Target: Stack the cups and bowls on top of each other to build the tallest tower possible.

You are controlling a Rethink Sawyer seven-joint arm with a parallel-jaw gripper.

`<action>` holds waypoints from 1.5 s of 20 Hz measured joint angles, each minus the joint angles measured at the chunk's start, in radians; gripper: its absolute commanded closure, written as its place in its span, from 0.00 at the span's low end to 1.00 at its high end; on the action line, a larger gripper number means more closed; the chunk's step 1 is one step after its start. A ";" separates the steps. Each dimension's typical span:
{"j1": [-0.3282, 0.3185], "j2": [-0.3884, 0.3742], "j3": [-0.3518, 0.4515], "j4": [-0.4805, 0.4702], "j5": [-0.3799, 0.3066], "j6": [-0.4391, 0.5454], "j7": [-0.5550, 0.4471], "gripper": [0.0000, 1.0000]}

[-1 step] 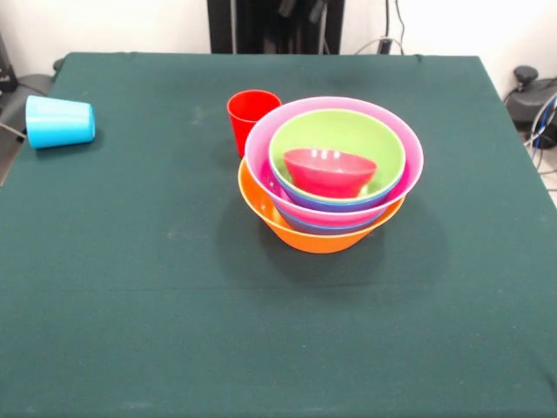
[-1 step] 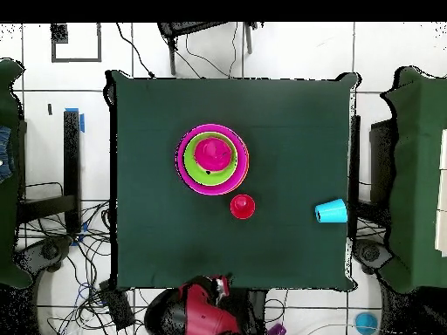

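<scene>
The red cup stands upright just behind the tower, on the robot's side; the tool is visible from overhead, and it is fully open.

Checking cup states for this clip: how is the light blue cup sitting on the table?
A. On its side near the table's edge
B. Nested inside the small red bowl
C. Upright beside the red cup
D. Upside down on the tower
A: the light blue cup lies on its side by the table edge, well apart from the upright red cup and the tower.
</scene>
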 measured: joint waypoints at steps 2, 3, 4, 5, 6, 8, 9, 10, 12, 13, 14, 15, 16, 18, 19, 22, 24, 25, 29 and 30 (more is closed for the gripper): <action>-0.013 0.011 -0.023 -0.010 -0.003 0.000 0.000 0.00; -0.019 0.016 -0.030 -0.017 -0.006 0.000 0.000 0.00; -0.030 0.021 -0.038 -0.026 -0.012 0.000 0.000 0.00; -0.048 0.025 -0.042 -0.036 -0.022 0.000 0.000 0.00; -0.058 0.025 -0.042 -0.040 -0.030 0.000 0.000 0.00; -0.100 0.022 -0.036 -0.052 -0.064 0.000 0.000 0.00; -0.120 0.021 -0.031 -0.056 -0.081 0.000 0.000 0.00; -0.156 0.019 -0.022 -0.062 -0.112 0.000 0.000 0.00; -0.195 0.018 -0.011 -0.071 -0.151 0.000 0.000 0.00; -0.214 0.018 -0.006 -0.075 -0.169 0.000 0.000 0.00; -0.246 0.018 0.005 -0.088 -0.208 0.000 0.000 0.00; -0.258 0.018 0.010 -0.093 -0.223 0.000 0.000 0.00; -0.282 0.018 0.022 -0.103 -0.254 0.000 0.000 0.00; -0.342 0.017 0.064 -0.127 -0.324 0.000 0.000 0.00; -0.363 0.017 0.080 -0.135 -0.348 0.000 0.000 0.00; -0.416 0.017 0.126 -0.156 -0.408 0.003 0.000 0.00; -0.471 0.017 0.177 -0.182 -0.468 0.012 0.000 0.00; -0.486 0.017 0.192 -0.191 -0.483 0.016 0.000 0.00; -0.539 0.019 0.249 -0.221 -0.534 0.036 0.000 0.00; -0.565 0.020 0.276 -0.233 -0.553 0.047 0.000 0.00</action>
